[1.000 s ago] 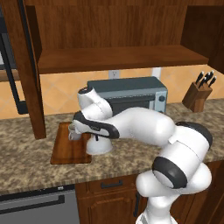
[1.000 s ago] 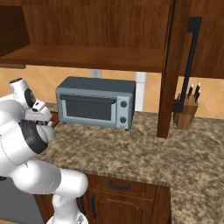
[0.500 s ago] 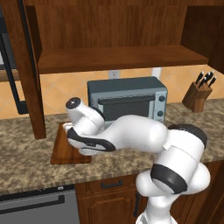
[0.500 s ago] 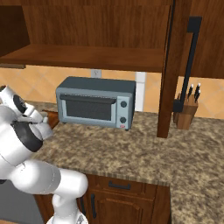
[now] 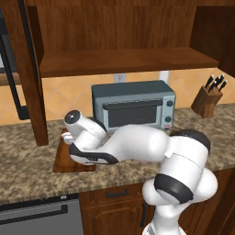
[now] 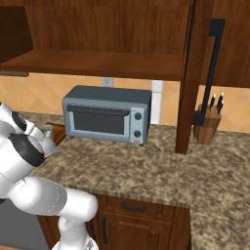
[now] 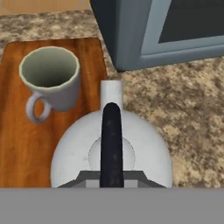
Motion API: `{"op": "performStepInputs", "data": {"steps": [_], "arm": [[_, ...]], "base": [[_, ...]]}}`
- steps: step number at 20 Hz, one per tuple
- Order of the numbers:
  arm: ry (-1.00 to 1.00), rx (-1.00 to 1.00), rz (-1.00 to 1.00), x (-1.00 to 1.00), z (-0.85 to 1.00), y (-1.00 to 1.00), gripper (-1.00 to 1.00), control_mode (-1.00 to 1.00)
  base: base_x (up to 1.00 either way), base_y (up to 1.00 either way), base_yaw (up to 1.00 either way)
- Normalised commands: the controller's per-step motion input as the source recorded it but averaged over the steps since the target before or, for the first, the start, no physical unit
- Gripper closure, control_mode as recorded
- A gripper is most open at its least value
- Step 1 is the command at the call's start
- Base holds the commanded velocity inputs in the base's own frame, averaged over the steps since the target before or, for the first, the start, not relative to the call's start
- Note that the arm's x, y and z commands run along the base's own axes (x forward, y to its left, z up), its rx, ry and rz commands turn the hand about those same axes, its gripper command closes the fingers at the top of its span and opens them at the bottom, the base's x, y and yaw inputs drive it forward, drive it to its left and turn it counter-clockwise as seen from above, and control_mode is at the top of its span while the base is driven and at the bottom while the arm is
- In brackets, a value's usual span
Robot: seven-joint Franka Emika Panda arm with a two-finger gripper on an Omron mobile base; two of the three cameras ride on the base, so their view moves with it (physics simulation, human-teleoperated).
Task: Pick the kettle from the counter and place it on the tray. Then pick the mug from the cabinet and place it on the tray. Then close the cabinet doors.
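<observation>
- Two task items sit by the toaster oven (image 5: pixel 133 106): mug (image 7: pixel 52 78) and kettle (image 7: pixel 144 153), both just off its front-left corner.
- Tray (image 7: pixel 13 144) lies flat on the counter (image 7: pixel 192 109), to the left of the oven and a bit fwd of it; one tray corner is near the oven's corner, not touching.
- Mug stands upright on the tray, open side up, greenish inside. Its handle points away from the oven, toward the counter's front edge.
- Kettle is right under the hand cam, on the oven-side part of the tray. Its round body hangs past the tray edge over bare counter.
- Can't tell if the kettle rests on the tray or hangs just above it.
- Kettle spout points toward the oven's left front corner and stops short of it.
- Kettle and mug are close, w/ a slim strip of tray between them.
- Gripper (image 7: pixel 112 177) is pinched nearly together on the kettle's black handle (image 7: pixel 111 140), which runs straight in between the finger tips.
- Arm (image 5: pixel 137 142) stretches low across the counter in front of the oven, hand end over the tray.
- Cabinet (image 5: pixel 124 59) hangs above the oven, its wide shelf bare in both base views.
- Cabinet doors (image 6: pixel 193 73) stand open, swung out either side of the oven; black bar handle on the right one.
- Knife block (image 5: pixel 206 98) stands well right of the oven, at the back of the counter.
</observation>
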Motion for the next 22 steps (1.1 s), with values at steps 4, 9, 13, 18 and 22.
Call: {"op": "performStepInputs", "data": {"steps": [4,9,13,18,22], "arm": [[0.0,0.0,-0.01,0.12,-0.08,0.32,1.0,-1.0],[0.0,0.0,-0.01,0.11,-0.1,0.32,1.0,-1.0],[0.0,0.0,0.0,0.17,-0.14,0.26,1.0,-1.0],[0.0,0.0,0.0,0.16,-0.17,0.21,1.0,-1.0],[-0.05,0.0,0.0,0.1,-0.17,0.11,1.0,-1.0]], "base": [[0.0,0.0,0.0],[0.0,0.0,0.0],[0.0,0.0,0.0],[0.0,0.0,0.0],[0.0,0.0,0.0]]}}
